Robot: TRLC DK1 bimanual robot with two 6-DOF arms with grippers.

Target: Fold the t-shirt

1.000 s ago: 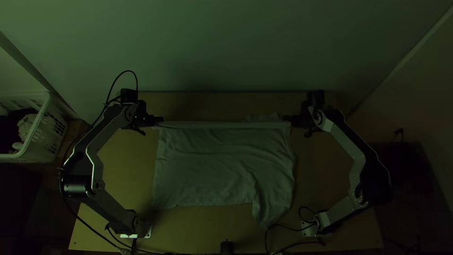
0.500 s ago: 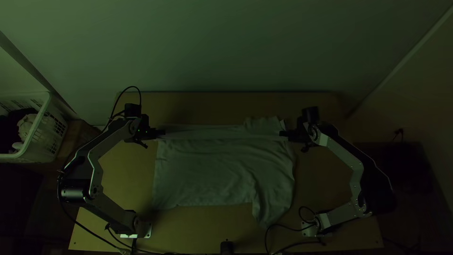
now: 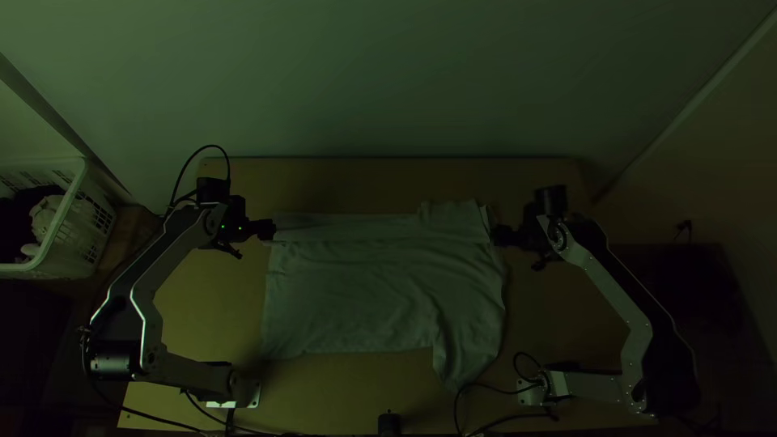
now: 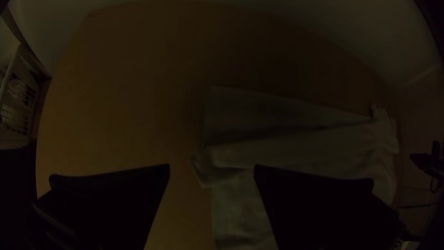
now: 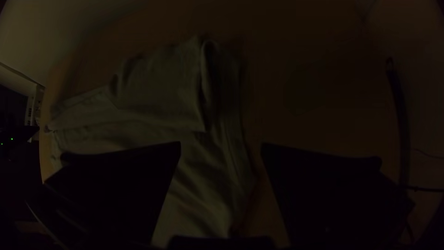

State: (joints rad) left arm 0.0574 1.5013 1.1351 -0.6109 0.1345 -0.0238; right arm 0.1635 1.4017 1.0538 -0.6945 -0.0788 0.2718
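The pale t-shirt point(image 3: 380, 291) lies on the table with its far part folded over toward the near side in a band; a sleeve sticks out at the near right. My left gripper point(image 3: 265, 230) is at the shirt's far left corner, and my right gripper point(image 3: 500, 235) is beside its far right edge. In the left wrist view, my left gripper point(image 4: 212, 173) stands open, with the folded t-shirt point(image 4: 286, 139) beyond its fingers. My right gripper point(image 5: 221, 150) is open too in the right wrist view, above the edge of the t-shirt point(image 5: 157, 102).
A white basket point(image 3: 61, 218) with cloth in it stands left of the table point(image 3: 388, 180). Black cables point(image 3: 486, 419) run along the near edge, close to a small dark object point(image 3: 389, 424). A pale wall rises behind the table.
Both grippers have come nearer with the far edge, which now lies folded on the shirt. They have since let go and moved outward, the left gripper leftward and the right one rightward.
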